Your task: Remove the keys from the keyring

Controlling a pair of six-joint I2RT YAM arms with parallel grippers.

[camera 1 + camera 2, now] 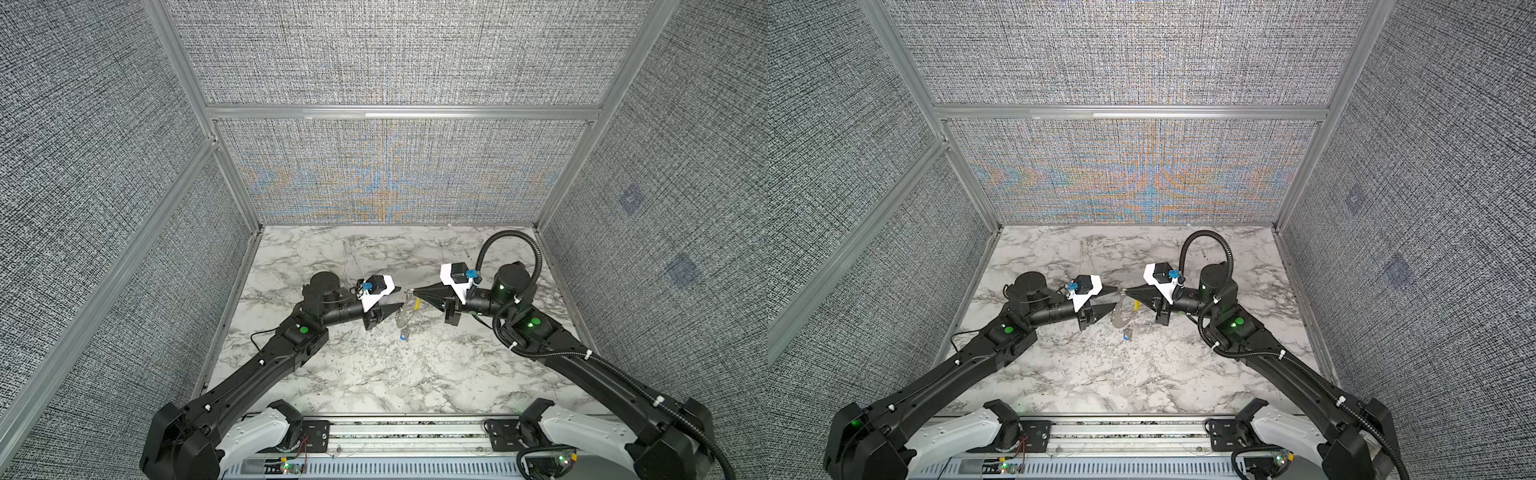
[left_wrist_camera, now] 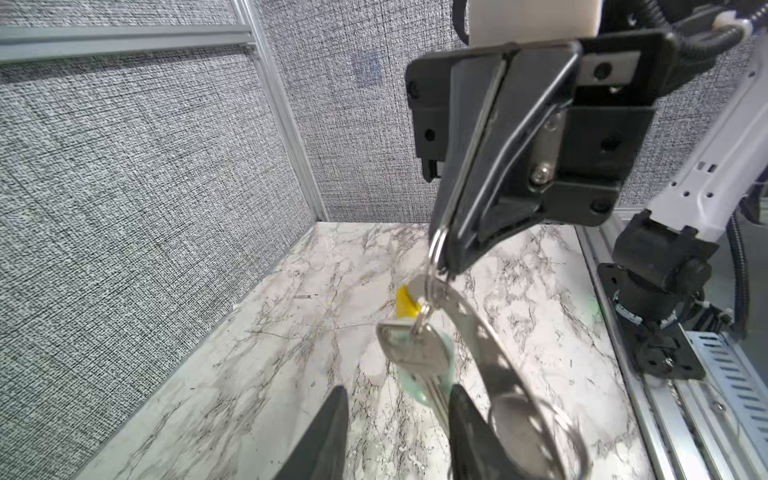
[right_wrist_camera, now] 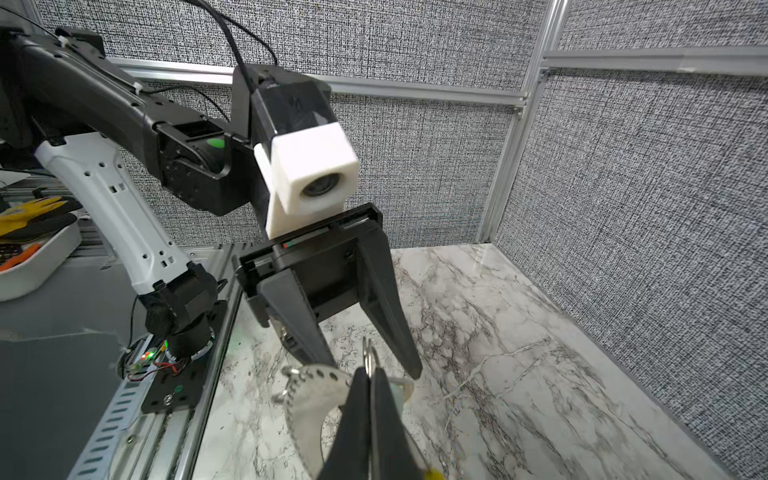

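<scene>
Above the marble tabletop, in a top view, the right gripper is clenched on the upper end of the keyring; the left gripper is released just beside it; the blue-headed key shows below; left wrist view: the silver key hangs on the keyring, its blade between the parted left fingers; right wrist view: left jaws apart, right jaws pinching the ring.

the keyring hangs above the table, near its middle. at the keyring's top, touching it from the right, is the right gripper; just left of the keyring is the left gripper (whether they touch, i cannot tell). the keys hang below the keyring's top.
</scene>
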